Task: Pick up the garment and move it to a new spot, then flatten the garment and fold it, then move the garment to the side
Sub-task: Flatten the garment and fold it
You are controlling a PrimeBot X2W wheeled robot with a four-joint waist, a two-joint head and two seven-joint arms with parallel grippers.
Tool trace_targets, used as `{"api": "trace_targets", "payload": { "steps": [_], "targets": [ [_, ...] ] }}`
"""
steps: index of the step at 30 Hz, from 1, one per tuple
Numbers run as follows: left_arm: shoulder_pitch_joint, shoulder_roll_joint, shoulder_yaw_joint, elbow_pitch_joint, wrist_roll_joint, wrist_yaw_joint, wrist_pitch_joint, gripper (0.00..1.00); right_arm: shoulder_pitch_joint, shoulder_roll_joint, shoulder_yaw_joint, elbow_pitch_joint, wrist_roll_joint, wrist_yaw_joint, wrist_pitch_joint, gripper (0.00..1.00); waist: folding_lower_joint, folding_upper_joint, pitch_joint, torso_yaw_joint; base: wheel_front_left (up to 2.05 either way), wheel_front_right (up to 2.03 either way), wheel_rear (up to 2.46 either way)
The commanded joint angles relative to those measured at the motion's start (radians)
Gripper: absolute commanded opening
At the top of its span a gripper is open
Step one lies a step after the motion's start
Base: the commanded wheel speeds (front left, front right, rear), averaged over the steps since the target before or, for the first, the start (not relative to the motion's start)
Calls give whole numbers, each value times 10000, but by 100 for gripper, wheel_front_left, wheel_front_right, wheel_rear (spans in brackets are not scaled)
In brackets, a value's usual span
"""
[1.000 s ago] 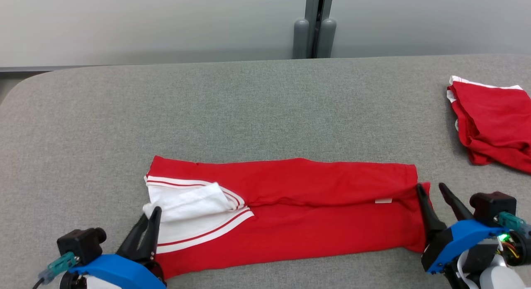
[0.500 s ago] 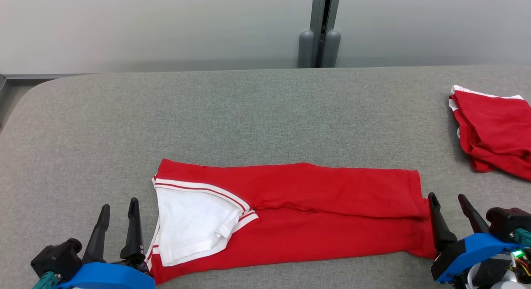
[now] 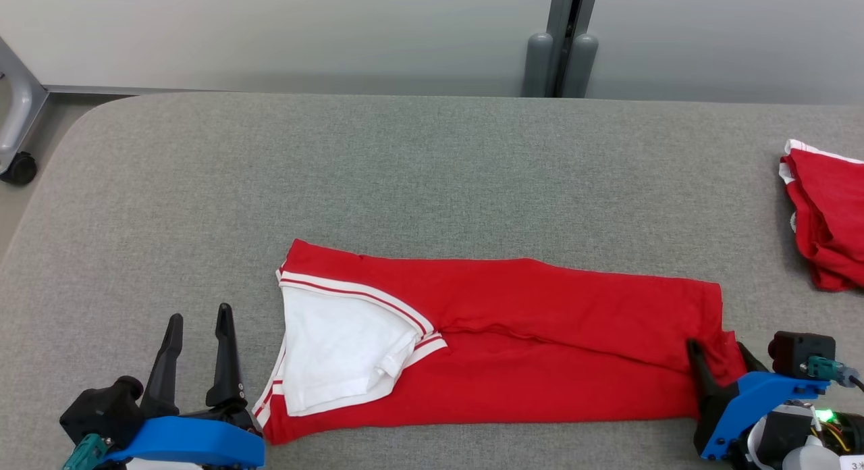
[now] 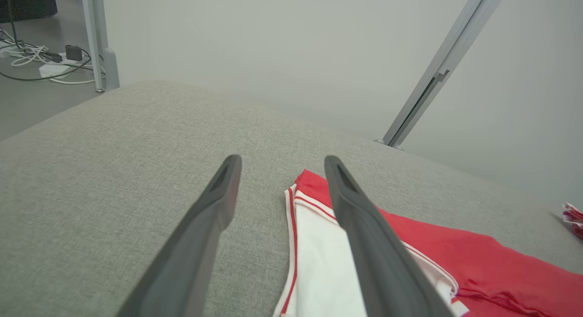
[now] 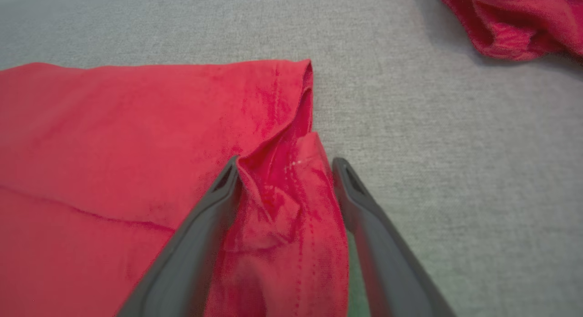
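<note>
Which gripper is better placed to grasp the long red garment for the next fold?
Probably the right gripper: its open fingers straddle a raised hem corner of the red garment. The left gripper stands open beside the other end, off the cloth.

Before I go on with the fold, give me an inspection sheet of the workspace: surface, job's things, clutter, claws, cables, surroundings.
Surface: grey fabric-covered table, flat; rounded far-left corner.
Job's things: red garment lies folded into a long strip across the near side; its white, stripe-edged part faces up at the left end.
Clutter: second red garment bunched at the table's right edge, apart from the strip.
Grippers: left claw open over bare table, beside the strip's left end, not touching. Right claw open, its fingers straddling the bunched right-end corner.
Cables: cables on the floor beyond the table.
Surroundings: pale wall, grey post, wheeled frame at far left.
</note>
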State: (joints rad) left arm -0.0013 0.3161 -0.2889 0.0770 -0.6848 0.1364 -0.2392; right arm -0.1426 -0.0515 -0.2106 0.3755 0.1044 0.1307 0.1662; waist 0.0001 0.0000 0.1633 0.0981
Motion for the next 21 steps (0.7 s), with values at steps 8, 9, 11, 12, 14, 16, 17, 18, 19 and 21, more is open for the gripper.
{"api": "trace_targets", "payload": {
  "steps": [8, 9, 11, 12, 14, 16, 17, 18, 19, 21],
  "targets": [
    [-114, 28, -121, -388, 208, 221, 14, 100, -556, 25, 594, 1397, 676, 3, -232, 44, -1, 0, 24, 112, 0, 0, 0],
    [-122, 25, -144, -417, 233, 237, 17, 100, -650, 37, 661, 1568, 714, 3, -294, 35, -1, 0, 32, 104, 0, 0, 0],
    [-155, 27, -188, -481, 260, 258, 26, 100, -826, 47, 743, 1868, 754, 3, -447, 22, -1, 0, 46, 79, 0, 0, 0],
    [-174, 36, -206, -518, 272, 267, 34, 100, -912, 42, 723, 1970, 671, 3, -544, 0, -1, 0, 53, 60, 0, 0, 0],
    [-206, 58, -248, -582, 317, 292, 51, 100, -1089, 36, 612, 2099, 585, 1, -777, 0, -1, 0, 65, -6, 0, 0, 0],
    [-211, 99, -281, -665, 359, 292, 62, 100, -1226, -11, 428, 2118, 469, -5, -954, 0, -1, 0, 68, -125, 0, 0, 0],
    [-204, 115, -294, -692, 368, 285, 67, 100, -1259, -29, 311, 2058, 379, -8, -1041, 0, -1, 0, 71, -201, 0, 0, 0],
    [-206, 132, -310, -727, 389, 286, 69, 100, -1272, -34, 178, 1973, 298, -8, -1111, 0, -1, 0, 75, -292, 0, 0, 0],
    [-213, 138, -327, -760, 407, 287, 92, 100, -1251, -35, 37, 1851, 186, -8, -1177, 0, -1, 0, 79, -393, 0, 0, 0],
    [-208, 168, -343, -838, 441, 297, 137, 100, -1145, -45, -204, 1545, 49, -7, -1186, 0, -1, 0, 92, -643, 0, 0, 0]
  ]
}}
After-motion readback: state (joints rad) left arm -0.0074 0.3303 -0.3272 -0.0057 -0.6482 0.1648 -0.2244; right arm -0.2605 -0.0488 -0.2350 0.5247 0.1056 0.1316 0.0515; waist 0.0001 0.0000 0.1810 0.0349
